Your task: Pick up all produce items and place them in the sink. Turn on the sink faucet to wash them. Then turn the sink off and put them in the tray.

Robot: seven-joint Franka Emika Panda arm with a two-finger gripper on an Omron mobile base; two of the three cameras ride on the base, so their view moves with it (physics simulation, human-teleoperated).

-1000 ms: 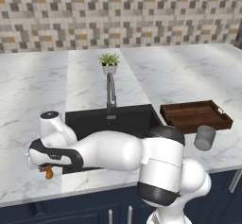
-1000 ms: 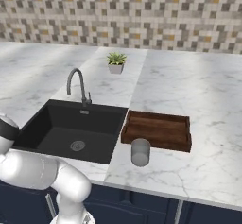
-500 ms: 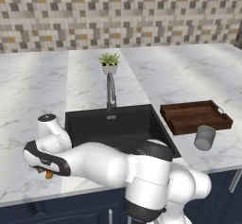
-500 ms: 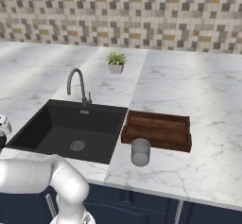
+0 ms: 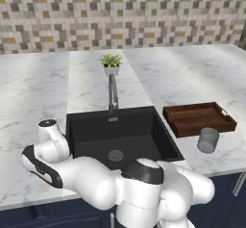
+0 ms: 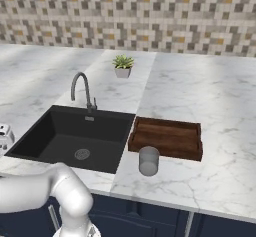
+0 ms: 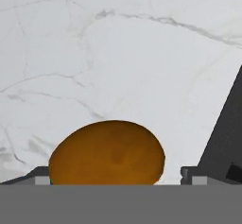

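Fingertips (image 7: 40, 175) spread wide, 1 on each side of the mushroom (image 7: 107, 153), not closed on it; nothing grasped. The orange-brown cap sits between them on the marble counter (image 7: 132, 53), left of the sink (image 5: 120, 135).

Change over last second: arm folded lower and further left in the left base view; hand now down at the counter, where before the mushroom showed beneath it. Judgement: pre-grasp alignment done, closing is next.

Sink basin, faucet (image 5: 112, 93), tray (image 5: 199, 119) and grey cup (image 5: 208, 140) unchanged. Pick not yet made; 0 items washed.
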